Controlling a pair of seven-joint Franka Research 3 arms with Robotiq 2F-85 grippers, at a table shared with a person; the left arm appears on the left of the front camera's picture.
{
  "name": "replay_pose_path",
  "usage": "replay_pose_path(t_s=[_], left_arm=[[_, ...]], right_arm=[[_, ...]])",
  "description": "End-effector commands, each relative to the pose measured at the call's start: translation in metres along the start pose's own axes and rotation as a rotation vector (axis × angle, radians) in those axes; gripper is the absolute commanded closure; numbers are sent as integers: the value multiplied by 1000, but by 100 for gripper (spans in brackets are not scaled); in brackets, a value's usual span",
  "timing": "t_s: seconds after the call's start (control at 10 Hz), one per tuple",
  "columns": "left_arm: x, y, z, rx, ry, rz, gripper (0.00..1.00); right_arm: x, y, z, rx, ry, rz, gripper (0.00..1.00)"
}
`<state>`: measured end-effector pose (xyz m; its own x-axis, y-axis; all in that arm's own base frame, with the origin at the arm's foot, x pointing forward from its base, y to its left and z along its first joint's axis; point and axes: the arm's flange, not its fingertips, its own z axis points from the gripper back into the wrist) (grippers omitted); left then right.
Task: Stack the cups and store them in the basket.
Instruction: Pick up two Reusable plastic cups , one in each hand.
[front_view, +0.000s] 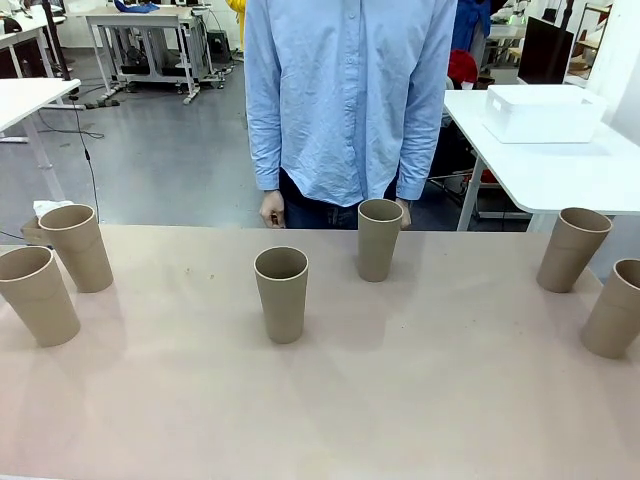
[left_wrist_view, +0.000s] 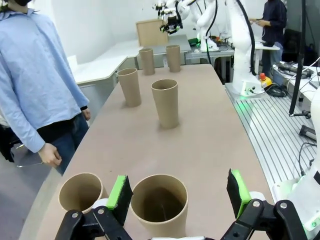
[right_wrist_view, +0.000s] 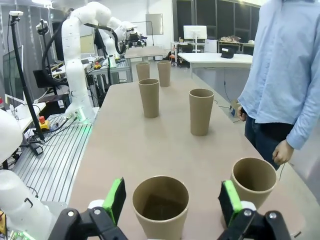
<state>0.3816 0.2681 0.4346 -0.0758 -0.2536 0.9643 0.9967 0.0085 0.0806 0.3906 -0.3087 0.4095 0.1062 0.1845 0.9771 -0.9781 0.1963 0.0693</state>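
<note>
Left gripper (left_wrist_view: 178, 191), jaws apart, before cup (left_wrist_view: 159, 216)

Table (front_view: 420, 400) carries 6 upright cups (front_view: 281, 295).

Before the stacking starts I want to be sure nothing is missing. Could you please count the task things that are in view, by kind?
Tan cups: 6
White basket: 1
Total: 7
</note>
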Motion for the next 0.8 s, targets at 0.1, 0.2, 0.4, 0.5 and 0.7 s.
replay_pose_path(t_s=[0.1,0.2,0.4,0.5,0.7], left_arm=[[-43,-2,15,-76,-101,-13,0],[-55,-2,19,-93,-123,-10,0],[-88,4,25,-119,-166,-7,0],[-103,3,20,-134,-194,-23,0],[-130,9,20,-139,-226,-48,0]], right_arm=[[-43,-5,7,33,-58,80,0],[-60,-5,8,59,-70,96,0],[-92,-8,5,101,-75,106,0],[-107,-10,-1,118,-71,100,0],[-123,-14,-10,148,-63,110,0]])
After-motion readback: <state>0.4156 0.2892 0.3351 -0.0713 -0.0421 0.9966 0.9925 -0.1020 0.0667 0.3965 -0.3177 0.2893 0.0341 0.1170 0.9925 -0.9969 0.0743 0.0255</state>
